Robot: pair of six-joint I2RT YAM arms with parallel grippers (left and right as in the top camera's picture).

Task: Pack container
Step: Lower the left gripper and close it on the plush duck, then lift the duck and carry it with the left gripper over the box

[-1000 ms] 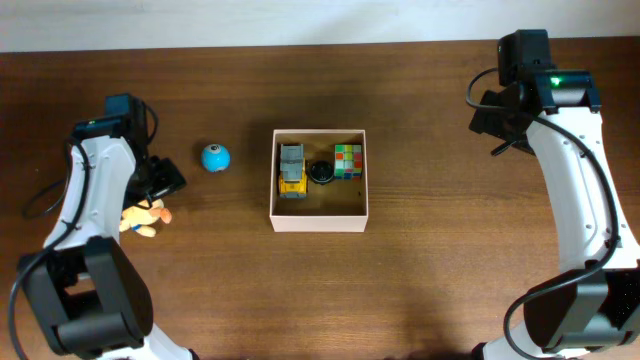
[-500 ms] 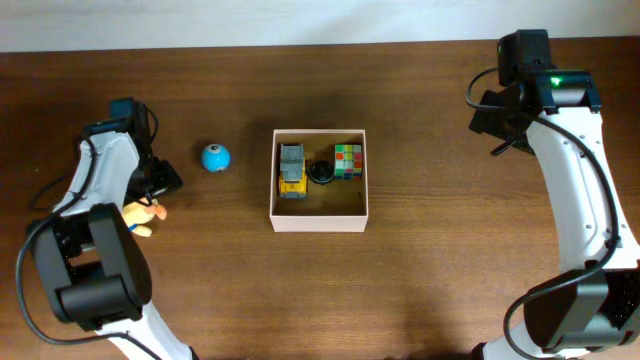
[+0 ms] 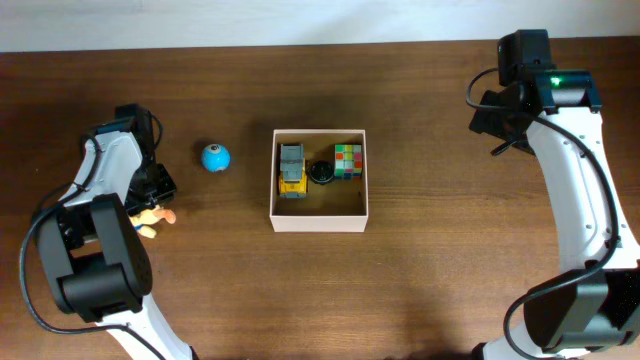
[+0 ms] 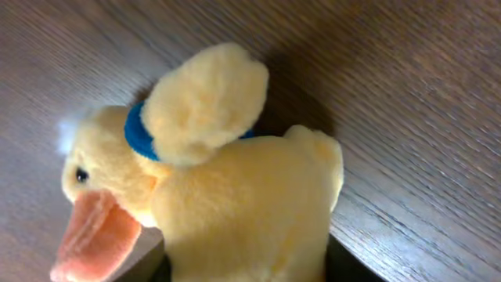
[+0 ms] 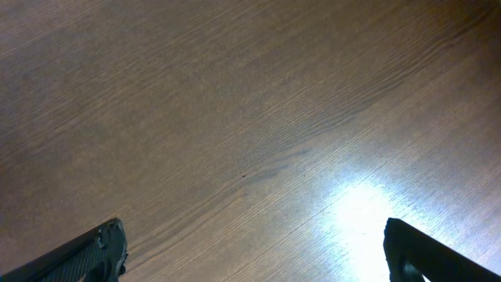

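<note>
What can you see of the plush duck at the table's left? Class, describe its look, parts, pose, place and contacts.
The plush duck is soft, fuzzy pale-yellow fabric with an orange beak, a small black eye, a blue neck band and a rounded wing. It seems to lie on its side on the dark wooden table, well left of the container, outside it. The left gripper is still closing around its body.

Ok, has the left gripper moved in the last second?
Yes. The left gripper has mostly moved down, closer to the plush duck, with little shift sideways; the blue ball stayed put.
</note>
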